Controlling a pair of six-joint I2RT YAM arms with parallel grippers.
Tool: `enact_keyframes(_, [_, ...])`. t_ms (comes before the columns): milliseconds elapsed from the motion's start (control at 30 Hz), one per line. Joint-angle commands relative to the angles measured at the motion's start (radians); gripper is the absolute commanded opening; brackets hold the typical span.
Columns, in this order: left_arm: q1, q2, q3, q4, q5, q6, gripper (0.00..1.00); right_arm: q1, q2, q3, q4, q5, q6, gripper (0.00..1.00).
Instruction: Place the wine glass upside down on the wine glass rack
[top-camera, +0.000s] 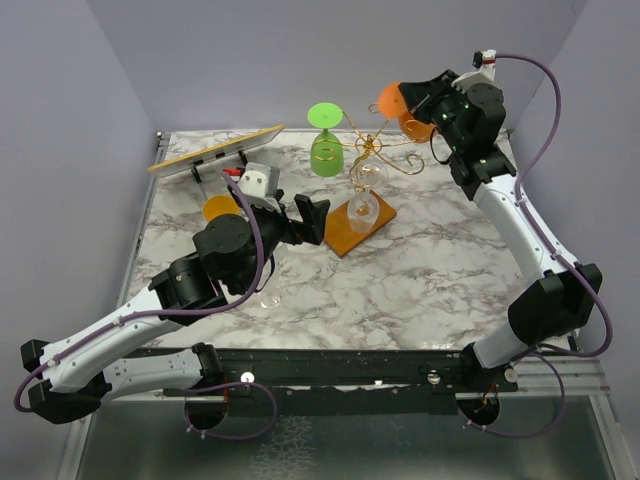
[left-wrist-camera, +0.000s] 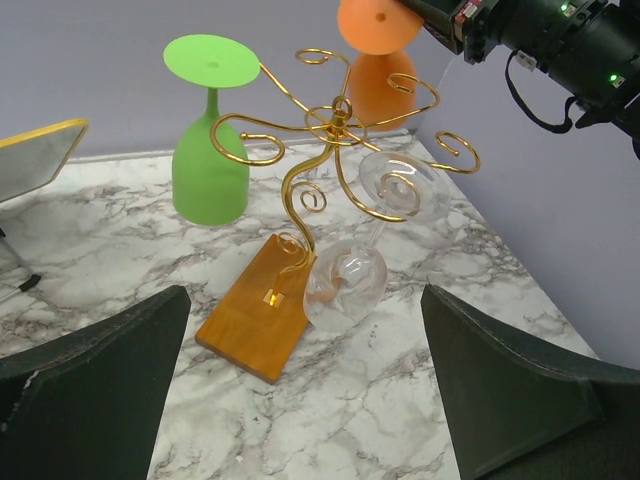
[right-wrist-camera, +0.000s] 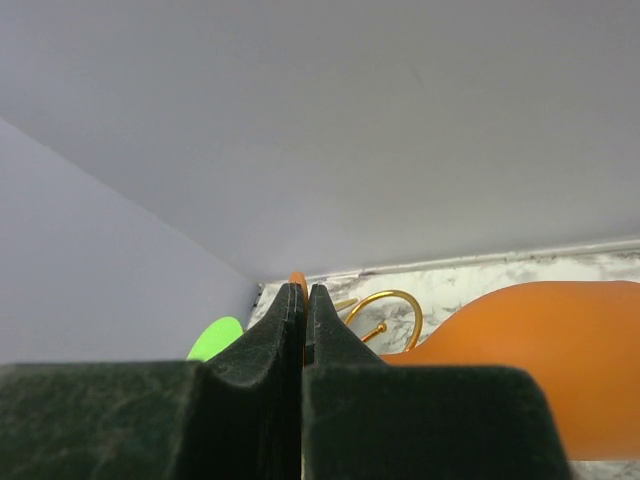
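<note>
Marble table. Right gripper, high at upper right, pinches orange wine glass beside rack. Left gripper high, jaws wide, empty.

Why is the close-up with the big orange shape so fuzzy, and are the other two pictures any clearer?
Right wrist view: the orange wine glass is too near the lens, so it blurs, as does the right gripper, jaws shut on it. Left wrist view: sharp on the wine glass rack, glints on the clear glass. Top view: even light, soft shadows.
</note>
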Motion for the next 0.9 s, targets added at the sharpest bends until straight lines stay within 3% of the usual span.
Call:
enact_keyframes(0, [-0.004,0.003,0.012,0.01,0.028,0.005,0.99,-0.001,0.009,0.049,-0.101,-0.076,0.063,0.01])
enact_keyframes(300, [-0.004,0.009,0.009,0.013,0.046,-0.003,0.99,-0.001,0.008,0.061,-0.188,-0.172,0.102,0.01])
enact_keyframes(867, [-0.004,-0.002,-0.008,0.011,0.044,-0.011,0.99,-0.001,-0.092,0.046,-0.325,-0.111,0.101,0.01])
